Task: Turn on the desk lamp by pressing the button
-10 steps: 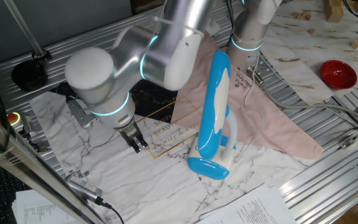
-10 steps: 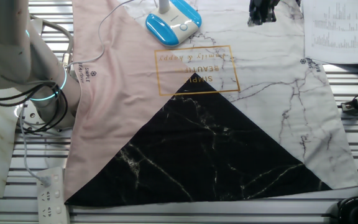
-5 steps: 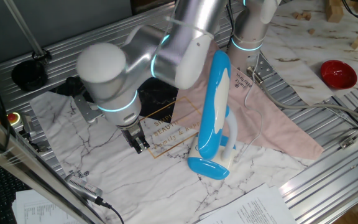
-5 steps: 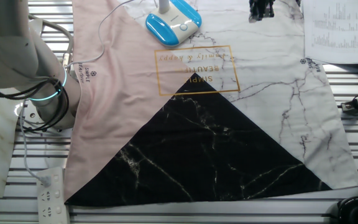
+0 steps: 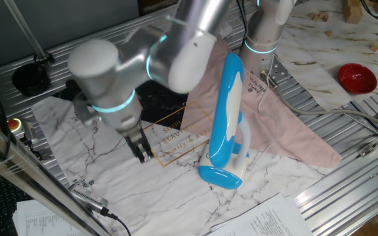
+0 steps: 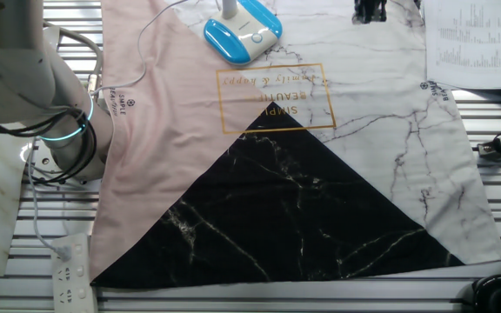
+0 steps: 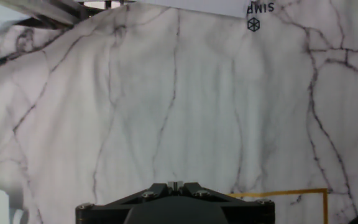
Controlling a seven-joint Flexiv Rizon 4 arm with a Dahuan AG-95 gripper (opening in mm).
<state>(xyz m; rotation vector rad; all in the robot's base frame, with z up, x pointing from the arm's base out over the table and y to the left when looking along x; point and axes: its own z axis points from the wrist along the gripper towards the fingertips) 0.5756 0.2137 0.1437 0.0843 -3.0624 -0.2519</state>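
The desk lamp stands folded on the marbled cloth, its long blue and white head (image 5: 228, 108) leaning over the oval blue base (image 5: 218, 176). In the other fixed view only the base (image 6: 243, 31) shows, with a small button (image 6: 256, 37) on its top. My gripper (image 5: 142, 155) hangs over the white marble part of the cloth, to the left of the lamp and apart from it. It appears at the top edge of the other fixed view (image 6: 370, 10). In the hand view the fingertips (image 7: 175, 185) touch each other with nothing between them, and the lamp is out of that view.
A pink, white and black cloth (image 6: 294, 217) covers the table. A red bowl (image 5: 357, 77) sits at the far right. Printed sheets (image 6: 477, 43) lie by the cloth. A white cable (image 5: 268, 124) runs from the lamp, and a power strip (image 6: 72, 274) lies at the table edge.
The arm's elbow has swung left, and the gripper has shifted slightly left and further from the lamp. The lamp has not moved.
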